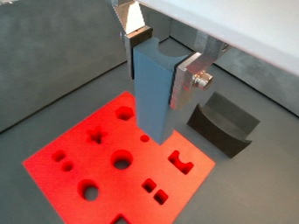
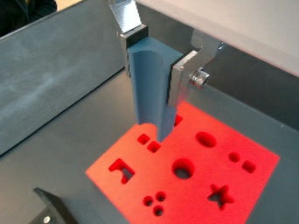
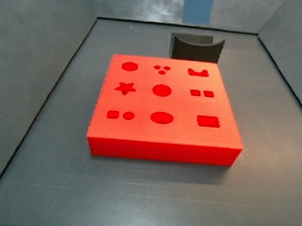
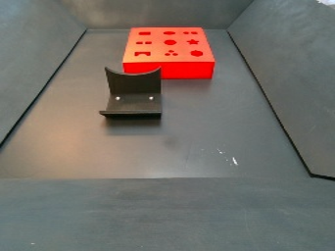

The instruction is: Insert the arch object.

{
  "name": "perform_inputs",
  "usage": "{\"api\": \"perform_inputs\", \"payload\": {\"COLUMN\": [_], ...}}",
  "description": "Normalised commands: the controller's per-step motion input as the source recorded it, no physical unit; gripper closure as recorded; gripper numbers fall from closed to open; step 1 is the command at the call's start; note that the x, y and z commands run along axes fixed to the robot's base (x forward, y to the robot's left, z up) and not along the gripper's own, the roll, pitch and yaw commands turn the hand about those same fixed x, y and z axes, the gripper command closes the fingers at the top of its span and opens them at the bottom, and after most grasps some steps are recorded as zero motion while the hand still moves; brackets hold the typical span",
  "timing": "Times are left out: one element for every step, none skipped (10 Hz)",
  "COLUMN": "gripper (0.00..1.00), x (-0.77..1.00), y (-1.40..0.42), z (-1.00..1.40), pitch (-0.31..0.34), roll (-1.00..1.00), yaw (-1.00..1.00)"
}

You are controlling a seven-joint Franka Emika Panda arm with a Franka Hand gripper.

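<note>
My gripper (image 1: 163,61) is shut on a tall blue-grey bar (image 1: 152,96) with a curved groove running down its length; this bar is the arch object. It hangs upright in both wrist views (image 2: 152,92), its lower end above the red board (image 1: 70,144), apart from it. The board has several shaped holes, among them an arch-shaped hole (image 1: 181,160), also seen in a side view (image 3: 198,72). In that side view only the bar's lower part (image 3: 200,5) shows at the far edge; the gripper itself is out of view there.
The dark fixture (image 4: 131,93), an L-shaped bracket with a notched top, stands on the floor apart from the red board (image 4: 167,67). It also shows in a wrist view (image 1: 222,125). Grey walls (image 3: 53,57) slope up around the dark floor.
</note>
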Motion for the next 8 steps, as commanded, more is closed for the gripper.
{"api": "perform_inputs", "payload": {"gripper": [1.0, 1.0, 1.0, 1.0, 1.0, 1.0, 1.0, 1.0], "x": [0.86, 0.79, 0.61, 0.55, 0.52, 0.49, 0.55, 0.48], "y": [0.47, 0.49, 0.4, 0.3, 0.24, 0.08, 0.04, 0.0], "z": [-0.57, -0.59, -0.55, -0.47, -0.43, -0.39, -0.38, -0.39], "pitch": [0.004, 0.036, 0.047, 0.0, 0.0, 0.0, 0.0, -0.034], "roll": [0.0, -0.08, -0.16, -0.21, -0.16, 0.0, 0.08, 0.12], "yaw": [0.0, 0.0, 0.0, 0.0, 0.0, 0.0, 0.0, 0.0]}}
